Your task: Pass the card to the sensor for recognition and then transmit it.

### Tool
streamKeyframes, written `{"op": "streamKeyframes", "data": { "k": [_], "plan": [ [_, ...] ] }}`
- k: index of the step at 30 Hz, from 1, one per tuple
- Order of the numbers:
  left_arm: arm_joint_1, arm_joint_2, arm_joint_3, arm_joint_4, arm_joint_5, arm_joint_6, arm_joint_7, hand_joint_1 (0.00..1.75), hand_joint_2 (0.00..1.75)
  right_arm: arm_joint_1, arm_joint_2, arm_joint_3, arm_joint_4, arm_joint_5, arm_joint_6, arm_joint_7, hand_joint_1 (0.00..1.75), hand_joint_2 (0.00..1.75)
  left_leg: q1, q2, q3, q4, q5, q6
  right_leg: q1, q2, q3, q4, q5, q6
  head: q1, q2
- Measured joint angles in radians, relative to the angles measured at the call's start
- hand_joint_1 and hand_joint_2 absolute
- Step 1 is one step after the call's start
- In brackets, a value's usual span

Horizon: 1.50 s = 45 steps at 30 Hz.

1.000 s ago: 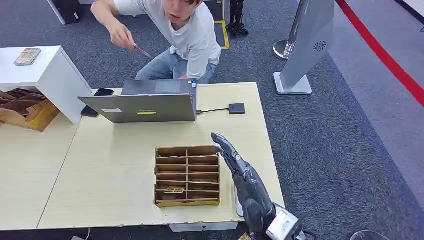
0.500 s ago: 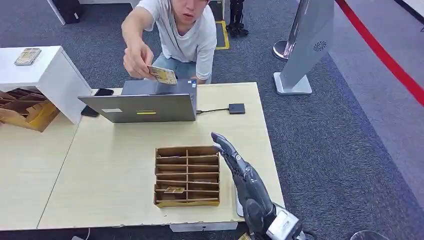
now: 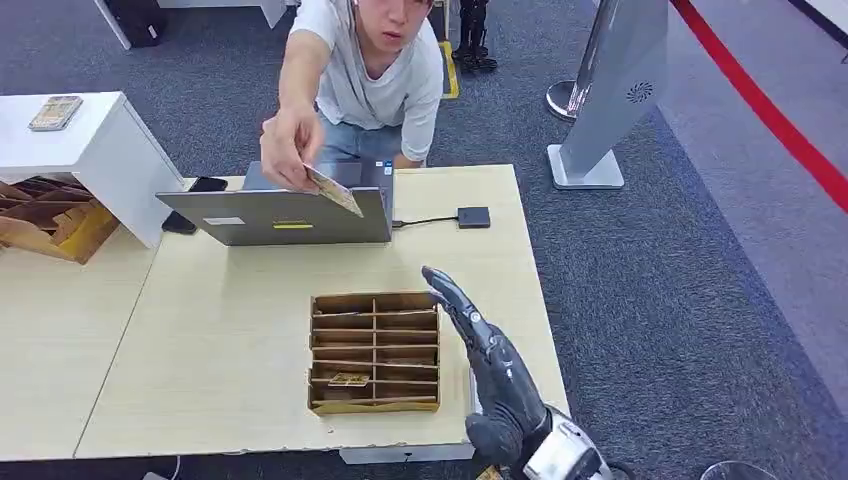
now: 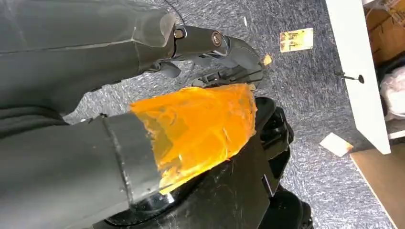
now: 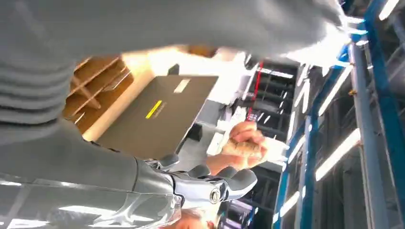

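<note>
even, bright overhead light in the head view, soft shadows; right wrist view blurred, with glaring ceiling strip lights point(image 5: 334, 157).

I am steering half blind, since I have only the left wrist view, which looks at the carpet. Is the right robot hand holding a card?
Observer: No. The right robot hand is raised beside the wooden tray, fingers stretched out, holding nothing.
Operator: Then where is the card?
Observer: A person's hand holds a card out above the laptop.
Operator: And the sensor?
Observer: I take the small black box for it. It lies on the table beyond the tray, wired to the laptop.
</note>
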Motion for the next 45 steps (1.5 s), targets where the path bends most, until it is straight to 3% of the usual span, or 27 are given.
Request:
{"op": "streamKeyframes", "data": {
  "k": [7,21,28,35,45],
  "plan": [
    [0.001,0.000,-0.006,0.000,-0.012,0.000,0.000,0.00,0.00,-0.003,-0.007,0.001,0.001,0.160,-0.095,0.033,0.00,1.75,0.000,0.000,0.000,0.000,0.000,0.000,0.000,0.000,0.000,0.000,0.000,0.000,0.000,0.000],
    [-0.001,0.002,-0.031,0.000,-0.045,-0.021,0.010,0.00,0.00,-0.139,-0.016,0.035,0.092,0.576,-0.331,0.181,0.00,1.75,0.000,0.000,0.000,0.000,0.001,0.000,0.000,0.000,0.000,0.000,0.001,0.000,0.000,0.000],
    [-0.004,0.002,-0.041,0.000,-0.056,-0.030,0.019,0.00,0.00,-0.192,-0.016,0.052,0.140,0.735,-0.387,0.248,0.00,1.75,0.000,0.000,0.000,0.000,0.001,0.000,0.000,0.000,0.000,0.000,0.001,0.000,0.000,0.000],
    [-0.004,0.002,-0.050,0.000,-0.056,-0.030,0.019,0.00,0.00,-0.206,-0.016,0.059,0.164,0.758,-0.392,0.261,0.00,1.75,0.000,0.000,0.000,0.000,0.001,0.000,0.000,0.000,0.000,0.000,0.001,0.000,0.000,0.000],
    [-0.007,0.001,-0.056,0.000,-0.065,-0.033,0.028,0.00,0.00,-0.221,-0.016,0.059,0.196,1.011,-0.453,0.369,0.00,1.75,0.000,0.000,0.000,0.000,0.001,0.000,0.000,0.000,0.000,0.000,0.001,0.000,0.000,0.000]
  ]
}}
